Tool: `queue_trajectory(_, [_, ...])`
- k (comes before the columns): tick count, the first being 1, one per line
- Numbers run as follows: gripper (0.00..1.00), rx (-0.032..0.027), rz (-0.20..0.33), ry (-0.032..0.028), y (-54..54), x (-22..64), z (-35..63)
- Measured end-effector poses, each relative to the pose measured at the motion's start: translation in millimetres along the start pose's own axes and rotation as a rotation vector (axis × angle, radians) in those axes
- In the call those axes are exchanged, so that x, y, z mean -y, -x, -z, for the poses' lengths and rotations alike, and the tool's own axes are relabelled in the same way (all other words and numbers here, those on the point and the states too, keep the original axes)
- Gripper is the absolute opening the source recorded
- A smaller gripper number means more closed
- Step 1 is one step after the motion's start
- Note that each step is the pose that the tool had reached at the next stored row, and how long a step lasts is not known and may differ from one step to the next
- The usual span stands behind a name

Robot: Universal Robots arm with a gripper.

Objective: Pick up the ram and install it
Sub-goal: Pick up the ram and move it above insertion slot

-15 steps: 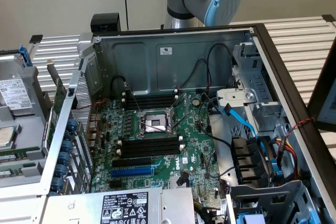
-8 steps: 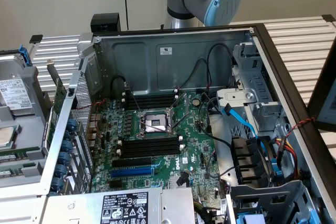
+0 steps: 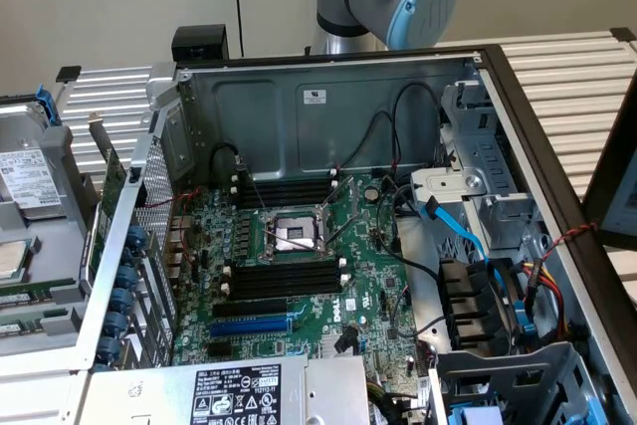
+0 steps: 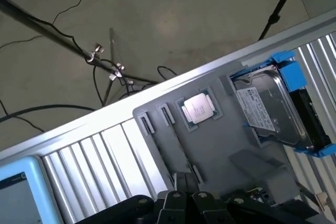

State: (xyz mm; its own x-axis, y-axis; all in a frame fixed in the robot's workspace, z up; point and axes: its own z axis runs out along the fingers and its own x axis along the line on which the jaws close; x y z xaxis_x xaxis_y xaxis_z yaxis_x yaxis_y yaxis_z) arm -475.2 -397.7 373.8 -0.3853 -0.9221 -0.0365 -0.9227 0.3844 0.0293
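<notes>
The gripper (image 4: pixel 181 198) is closed, with nothing visible between its dark fingers, and hangs above the gray parts tray (image 4: pixel 226 153). The ram (image 4: pixel 181 144) appears to stand edge-on in a tray holder, just beside the CPU (image 4: pixel 198 107), well apart from the motherboard's black memory slots (image 3: pixel 284 279). It is likely light, stiff and fragile, so it is best pinched across its 2 flat faces at mid-length.

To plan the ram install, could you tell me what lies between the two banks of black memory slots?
The CPU socket, in its metal frame, sits between the upper bank and the lower bank, as the exterior view shows.
</notes>
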Motion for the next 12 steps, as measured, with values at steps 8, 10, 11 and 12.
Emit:
queue_trajectory(8, [0.11,-0.0020,0.145,0.0001,0.0,-0.1,-0.1])
queue_trajectory(10, [0.11,-0.0027,0.181,0.0003,0.0,-0.1,-0.1])
queue_trajectory(11, [0.11,-0.0032,0.200,0.0006,0.0,-0.1,-0.2])
queue_trajectory(12, [0.11,-0.0038,0.218,0.0010,0.0,-0.1,-0.2])
